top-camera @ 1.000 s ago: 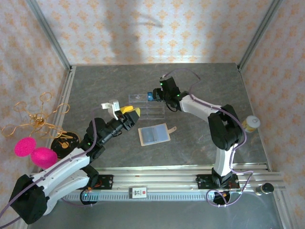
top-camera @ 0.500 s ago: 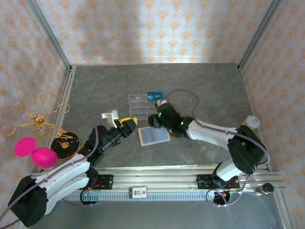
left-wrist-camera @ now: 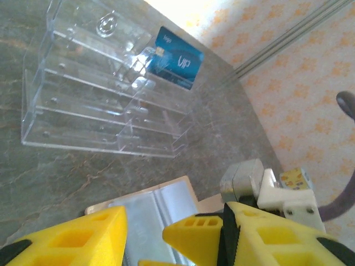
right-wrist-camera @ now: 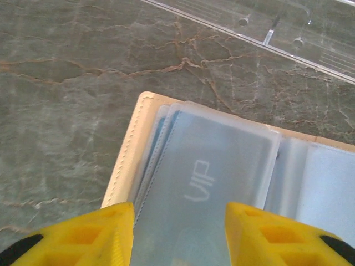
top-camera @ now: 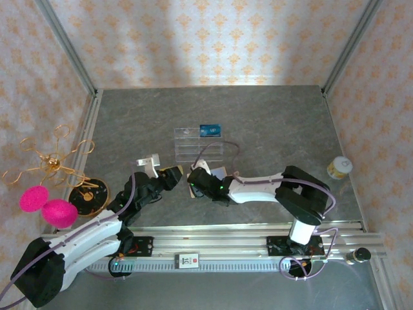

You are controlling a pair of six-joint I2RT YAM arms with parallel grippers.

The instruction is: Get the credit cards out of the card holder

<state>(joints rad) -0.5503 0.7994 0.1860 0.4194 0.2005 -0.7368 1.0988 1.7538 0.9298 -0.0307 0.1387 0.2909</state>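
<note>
Right gripper (right-wrist-camera: 180,221) was brought from the tray (left-wrist-camera: 83,111) down over the wallet (right-wrist-camera: 125,160).
Left gripper (left-wrist-camera: 145,230) and the right one are seen part open, empty; one card (right-wrist-camera: 211,177) is kept inside the wallet, another card (left-wrist-camera: 178,58) at the tray.
</note>
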